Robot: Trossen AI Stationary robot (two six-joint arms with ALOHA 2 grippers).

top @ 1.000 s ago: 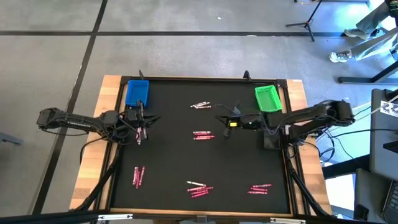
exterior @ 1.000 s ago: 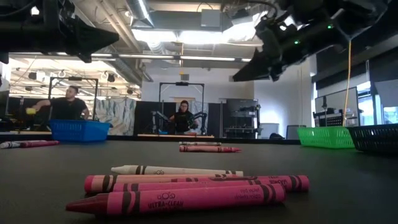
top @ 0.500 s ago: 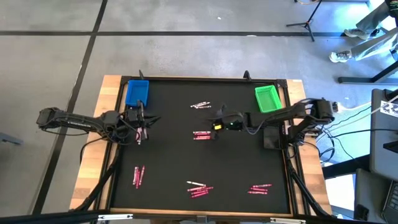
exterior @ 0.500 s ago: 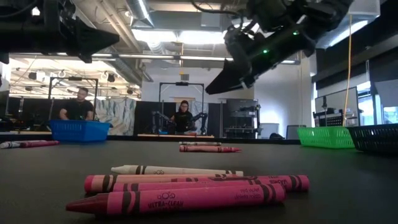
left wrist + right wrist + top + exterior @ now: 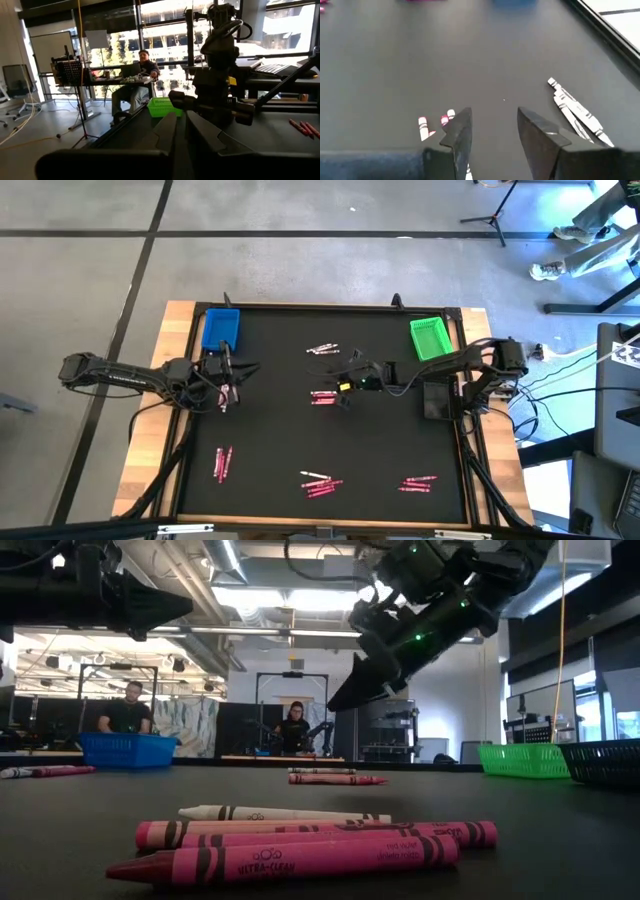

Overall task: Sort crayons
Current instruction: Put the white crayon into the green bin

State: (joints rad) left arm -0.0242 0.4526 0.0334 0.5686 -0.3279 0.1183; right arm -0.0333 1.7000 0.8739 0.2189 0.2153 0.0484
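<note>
The crayons lie flat on the black table in several small clusters: a pale one at the far middle, pink ones at the centre, near left, near middle and near right. My right gripper hangs open above the table, just right of the centre cluster. In its wrist view, pink crayon ends show beside one finger and pale crayons lie off to the other side. My left gripper waits beside the blue tray, its fingers parted by a narrow slit with nothing between them.
A green tray stands at the far right corner and the blue tray at the far left. A dark basket shows at the right in the low view. People sit at desks in the room beyond the table.
My right gripper has travelled toward the table's left edge and sunk lower, tipping further down, and now hangs beside the centre cluster of crayons. The crayons have not moved.
</note>
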